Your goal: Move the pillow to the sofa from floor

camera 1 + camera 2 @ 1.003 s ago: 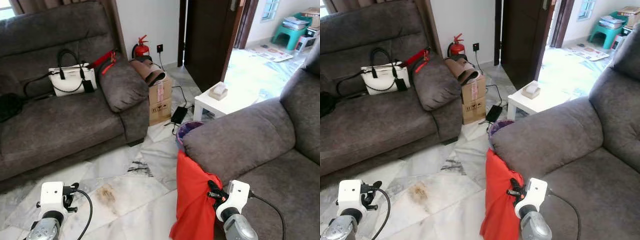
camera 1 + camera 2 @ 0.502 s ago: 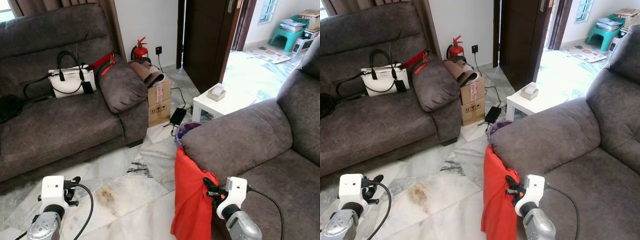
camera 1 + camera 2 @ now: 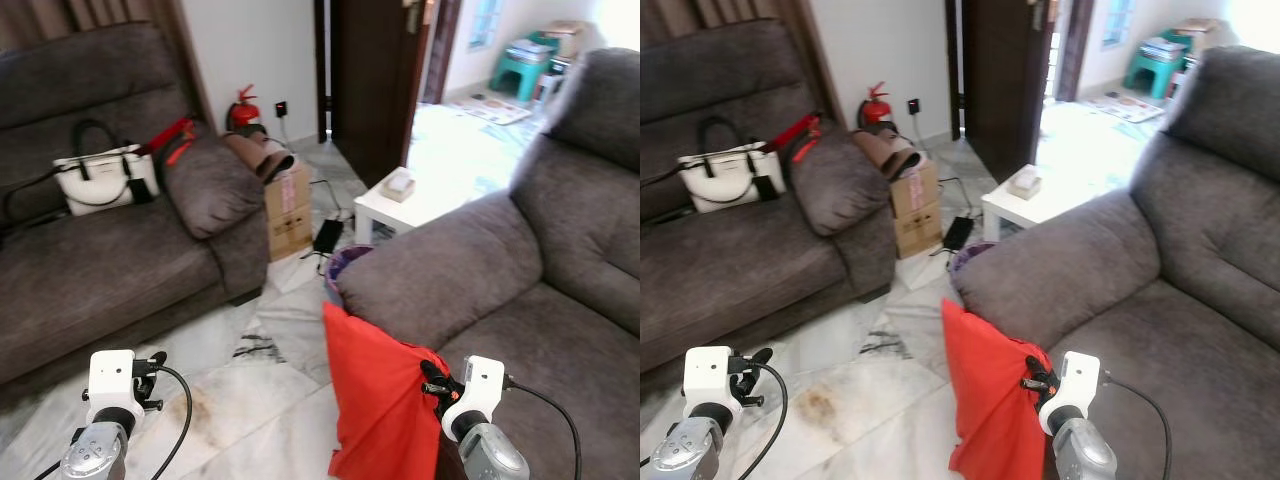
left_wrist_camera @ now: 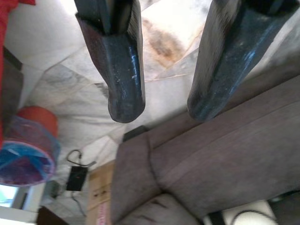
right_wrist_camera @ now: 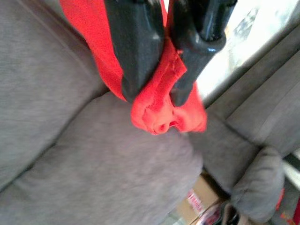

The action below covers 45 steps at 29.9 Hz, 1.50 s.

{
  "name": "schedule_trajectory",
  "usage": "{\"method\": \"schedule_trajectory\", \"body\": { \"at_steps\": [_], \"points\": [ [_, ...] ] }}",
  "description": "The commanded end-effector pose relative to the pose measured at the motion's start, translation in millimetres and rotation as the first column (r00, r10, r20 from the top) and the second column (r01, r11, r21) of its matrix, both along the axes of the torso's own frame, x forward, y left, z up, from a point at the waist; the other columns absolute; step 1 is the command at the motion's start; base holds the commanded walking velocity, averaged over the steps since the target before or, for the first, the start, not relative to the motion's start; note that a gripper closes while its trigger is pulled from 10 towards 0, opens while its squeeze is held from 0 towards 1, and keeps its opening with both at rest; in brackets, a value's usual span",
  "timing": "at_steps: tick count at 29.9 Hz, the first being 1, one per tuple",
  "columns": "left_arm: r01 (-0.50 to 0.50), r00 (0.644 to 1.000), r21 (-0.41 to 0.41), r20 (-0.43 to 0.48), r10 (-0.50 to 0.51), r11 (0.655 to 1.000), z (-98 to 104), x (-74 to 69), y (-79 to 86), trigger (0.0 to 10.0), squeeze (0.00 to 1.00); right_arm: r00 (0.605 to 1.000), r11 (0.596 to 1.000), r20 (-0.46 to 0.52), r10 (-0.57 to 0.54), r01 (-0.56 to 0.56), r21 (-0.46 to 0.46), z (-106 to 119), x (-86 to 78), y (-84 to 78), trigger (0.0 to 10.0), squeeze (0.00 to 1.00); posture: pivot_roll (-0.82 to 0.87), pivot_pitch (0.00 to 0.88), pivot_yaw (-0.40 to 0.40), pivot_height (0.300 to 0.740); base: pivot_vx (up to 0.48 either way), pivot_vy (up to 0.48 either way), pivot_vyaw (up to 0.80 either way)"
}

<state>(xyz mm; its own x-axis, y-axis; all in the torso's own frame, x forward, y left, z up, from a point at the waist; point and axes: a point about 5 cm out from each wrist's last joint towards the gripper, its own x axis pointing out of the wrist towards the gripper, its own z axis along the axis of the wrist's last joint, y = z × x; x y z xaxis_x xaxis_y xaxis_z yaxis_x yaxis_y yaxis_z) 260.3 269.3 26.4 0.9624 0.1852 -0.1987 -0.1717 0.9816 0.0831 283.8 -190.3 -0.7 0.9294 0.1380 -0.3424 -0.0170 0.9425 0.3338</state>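
While two grey sofas frame the marble floor, the far-left sofa carries a white handbag and the near-right sofa fills the right side, with a small white table beyond its arm. Hanging against the near-right sofa's front, the red pillow has its top corner clamped between the fingers of the right gripper, beside the seat cushion. Low at the near left, the left gripper hangs over the floor with its fingers spread and nothing between them.

Pillow hangs against the right sofa's arm (handbag on left sofa).
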Motion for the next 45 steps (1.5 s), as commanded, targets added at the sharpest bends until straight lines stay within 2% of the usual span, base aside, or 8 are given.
{"method": "schedule_trajectory", "body": {
  "at_steps": [1,14,20,25,31,36,39,45],
  "points": [
    [-0.015,1.000,-0.009,-0.005,0.015,1.000,0,-1.2,2.9,10.0,0.00,0.996,0.999,0.093,-0.015,0.018,-0.027,18,14.7,-1.8,10.0,0.00,0.08,0.000,0.056,0.740,0.000,0.000,-0.79],
    [0.069,0.996,-0.047,-0.044,-0.072,0.996,-4,-0.1,-2.9,10.0,0.00,0.988,0.984,0.057,-0.143,0.148,-0.099,18,13.5,-24.2,10.0,0.00,0.08,0.000,0.058,0.740,0.000,0.000,-0.80],
    [0.242,0.960,-0.014,-0.141,-0.242,0.970,-11,-4.8,-9.2,10.0,0.00,0.997,0.988,0.063,-0.036,0.045,-0.146,20,14.9,-18.9,10.0,0.00,0.08,0.000,0.060,0.740,0.000,0.000,-0.80],
    [0.400,0.898,0.010,-0.205,-0.389,0.917,-6,-5.8,-6.9,10.0,0.00,0.961,0.944,0.061,0.271,-0.253,-0.211,21,13.5,-0.9,10.0,0.00,0.08,0.000,0.059,0.740,0.000,0.000,-0.78],
    [0.555,0.802,-0.009,-0.262,-0.537,0.832,-2,-8.0,-14.5,10.0,0.00,0.848,0.812,0.006,0.530,-0.505,-0.291,20,3.3,1.9,10.0,0.00,0.08,0.000,0.061,0.740,0.000,0.000,0.00],
    [0.635,0.735,0.008,-0.314,-0.601,0.772,-4,-10.4,-18.4,10.0,0.00,0.726,0.642,-0.114,0.678,-0.660,-0.390,14,-6.5,1.8,10.0,0.00,0.07,0.000,0.063,0.740,0.000,0.000,0.00],
    [0.679,0.692,-0.009,-0.325,-0.644,0.734,-1,-11.6,-21.4,10.0,0.00,0.591,0.481,-0.229,0.773,-0.782,-0.396,7,-18.5,1.2,10.0,0.00,0.07,0.000,0.067,0.740,0.000,0.000,0.00],
    [0.712,0.657,-0.013,-0.340,-0.673,0.702,2,-12.2,-23.7,10.0,0.00,0.554,0.433,-0.258,0.792,-0.807,-0.402,7,-20.5,0.9,10.0,0.00,0.07,0.000,0.070,0.740,0.000,0.000,0.00]
  ]
}}
